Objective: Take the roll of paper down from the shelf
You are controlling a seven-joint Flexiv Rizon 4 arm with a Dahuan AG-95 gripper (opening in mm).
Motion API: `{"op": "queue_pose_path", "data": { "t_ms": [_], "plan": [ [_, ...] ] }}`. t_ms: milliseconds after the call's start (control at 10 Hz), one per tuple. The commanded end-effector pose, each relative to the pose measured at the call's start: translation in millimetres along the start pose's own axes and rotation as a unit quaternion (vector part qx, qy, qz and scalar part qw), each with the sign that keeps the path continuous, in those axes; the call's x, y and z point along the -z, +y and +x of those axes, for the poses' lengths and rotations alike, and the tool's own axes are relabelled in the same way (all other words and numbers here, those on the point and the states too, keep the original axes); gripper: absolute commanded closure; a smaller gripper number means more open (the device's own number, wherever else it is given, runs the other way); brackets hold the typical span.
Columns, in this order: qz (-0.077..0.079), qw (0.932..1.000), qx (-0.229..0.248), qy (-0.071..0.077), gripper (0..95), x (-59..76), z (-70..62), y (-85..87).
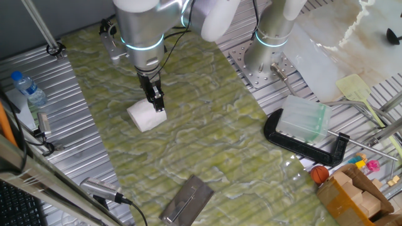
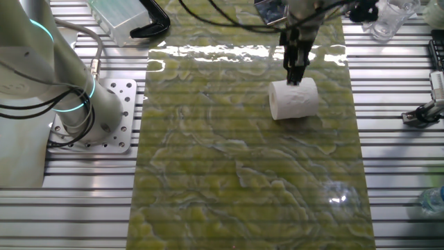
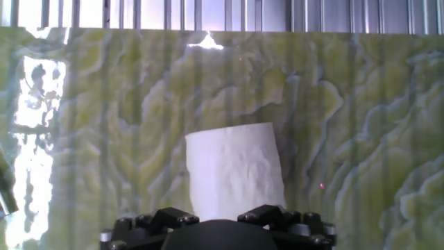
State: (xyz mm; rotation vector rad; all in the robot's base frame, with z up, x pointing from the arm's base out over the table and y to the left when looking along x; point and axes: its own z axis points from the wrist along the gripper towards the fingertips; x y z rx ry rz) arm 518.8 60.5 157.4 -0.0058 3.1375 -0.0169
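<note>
The roll of paper (image 1: pixel 146 116) is a white stubby cylinder lying on the green marbled mat (image 1: pixel 207 125), far from the shelf. The shelf (image 1: pixel 186 199) is a shiny dark grey metal slab at the mat's near edge, with nothing on it. My gripper (image 1: pixel 156 102) points down onto the roll's upper end, its fingers close together and pinching the paper. In the other fixed view the gripper (image 2: pixel 297 73) meets the top of the roll (image 2: pixel 293 101). In the hand view the roll (image 3: pixel 234 170) fills the space just ahead of the gripper (image 3: pixel 232 212).
A translucent plastic box (image 1: pixel 303 119) sits on a black clamp (image 1: pixel 339 150) to the right. A water bottle (image 1: pixel 28 88) stands at the left. The arm's base (image 1: pixel 270 56) is at the back. Toys and a cardboard box (image 1: pixel 355 194) lie at the lower right.
</note>
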Motion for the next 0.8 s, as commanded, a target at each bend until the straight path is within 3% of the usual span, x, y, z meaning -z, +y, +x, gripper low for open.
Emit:
{"op": "queue_pose_path", "data": {
  "t_ms": [100,400,800],
  "plan": [
    [0.003,0.9998,0.002,0.019,95.0,12.4,8.0,10.7],
    [0.011,0.9997,-0.007,0.021,95.0,16.0,10.7,13.4],
    [0.005,0.9998,-0.006,0.021,95.0,16.0,10.7,13.4]
  ]
}}
